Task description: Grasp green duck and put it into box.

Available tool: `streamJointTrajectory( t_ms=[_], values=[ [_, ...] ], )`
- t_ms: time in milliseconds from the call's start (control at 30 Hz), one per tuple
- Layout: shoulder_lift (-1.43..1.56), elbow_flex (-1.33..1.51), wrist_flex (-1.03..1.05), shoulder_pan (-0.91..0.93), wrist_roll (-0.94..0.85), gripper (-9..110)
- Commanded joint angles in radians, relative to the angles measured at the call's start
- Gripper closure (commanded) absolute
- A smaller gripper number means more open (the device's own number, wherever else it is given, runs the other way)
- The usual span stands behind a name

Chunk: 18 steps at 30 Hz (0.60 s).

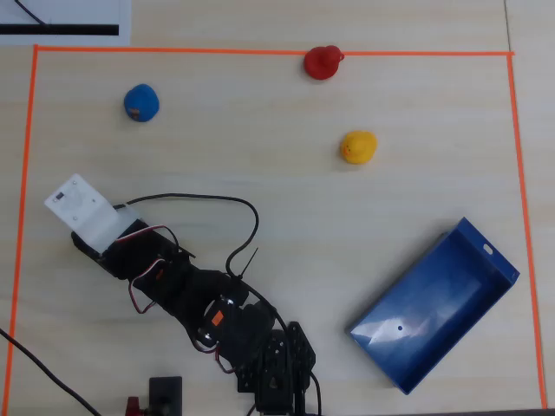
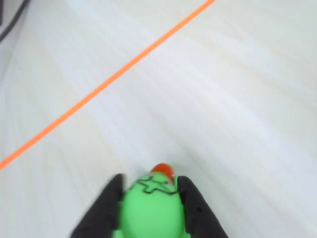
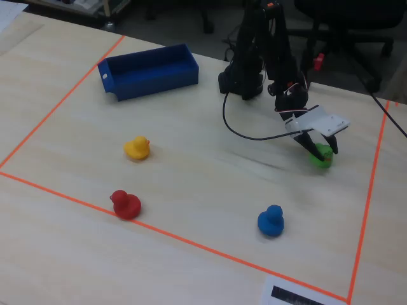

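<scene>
The green duck (image 2: 151,210) sits between my gripper's (image 2: 150,181) two black fingers (image 2: 104,208). They press on both its sides, and its orange-red beak points forward. In the fixed view the duck (image 3: 322,157) is at or just above the table at the right, with the gripper (image 3: 318,150) closed on it. In the overhead view the white wrist mount (image 1: 82,208) hides both the duck and the jaws. The dark blue box (image 1: 486,251) lies empty at the lower right in the overhead view. In the fixed view the box (image 3: 149,79) is at the far left.
A blue duck (image 1: 140,102), a yellow duck (image 1: 357,146) and a red duck (image 1: 323,61) stand on the table. An orange tape line (image 1: 260,51) frames the work area. The arm's base (image 3: 245,76) and its cables stand near the box in the fixed view.
</scene>
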Motion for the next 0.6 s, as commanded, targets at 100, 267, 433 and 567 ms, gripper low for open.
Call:
streamJointTrajectory(
  t_ms=[100, 267, 433, 567],
  values=[
    [0.032, -0.034, -0.035, 0.021, -0.005, 101],
    [0.075, -0.014, -0.049, 0.038, -0.002, 101],
    [0.337, 0.035, 0.094, 0.1, 0.005, 101],
    [0.644, -0.015, 0.445, 0.224, 0.015, 101]
  ],
)
